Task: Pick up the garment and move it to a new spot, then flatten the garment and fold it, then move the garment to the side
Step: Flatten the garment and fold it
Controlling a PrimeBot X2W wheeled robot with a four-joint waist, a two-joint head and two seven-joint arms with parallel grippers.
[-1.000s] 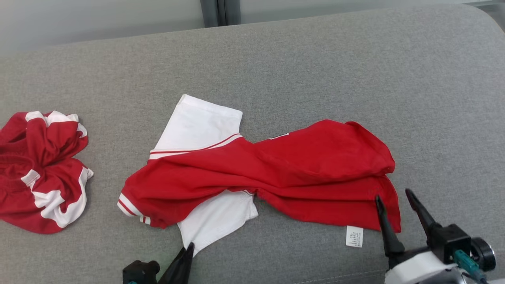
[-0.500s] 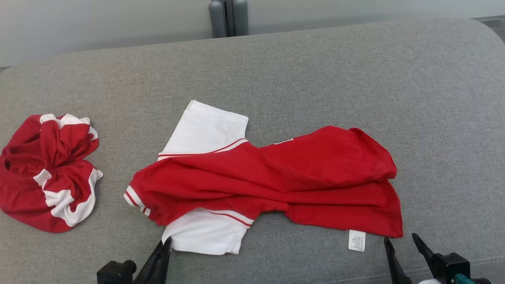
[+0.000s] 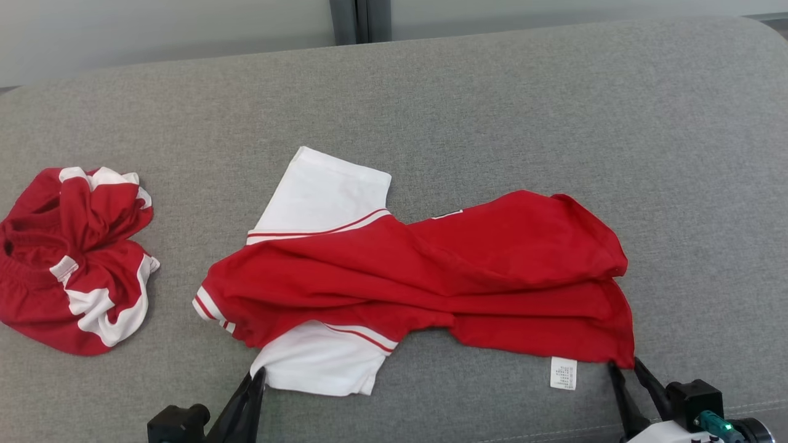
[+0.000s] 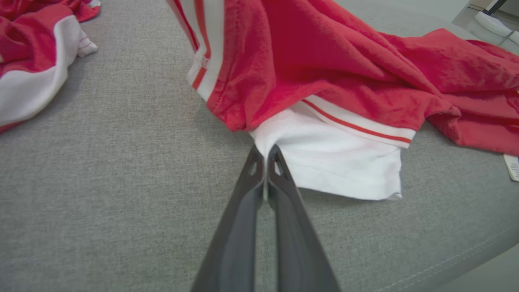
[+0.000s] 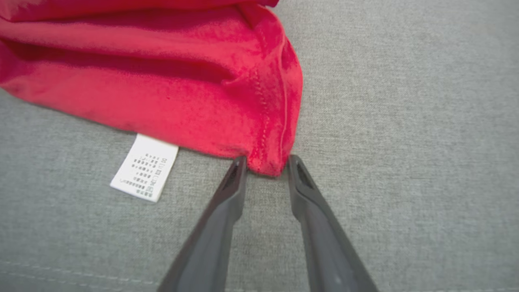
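surface: grey sofa [image 3: 492, 92] | left hand [image 4: 265, 156]: clamped on garment [image 3: 431, 271] sleeve corner | right hand [image 5: 266, 160]: part-open astride hem corner, likely for spreading flat

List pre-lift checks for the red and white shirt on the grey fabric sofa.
1. Left pincer shut on white sleeve corner of the red and white jersey shirt: ok.
2. Right pincer clamped on red hem corner: not ok, jaws apart around it.
3. White care label outside the right grip: ok.
4. Crumpled red and white garment apart from the shirt: ok.
5. Shirt flat: not ok, bunched and twisted.
6. How much cloth the left grip holds: cannot tell.
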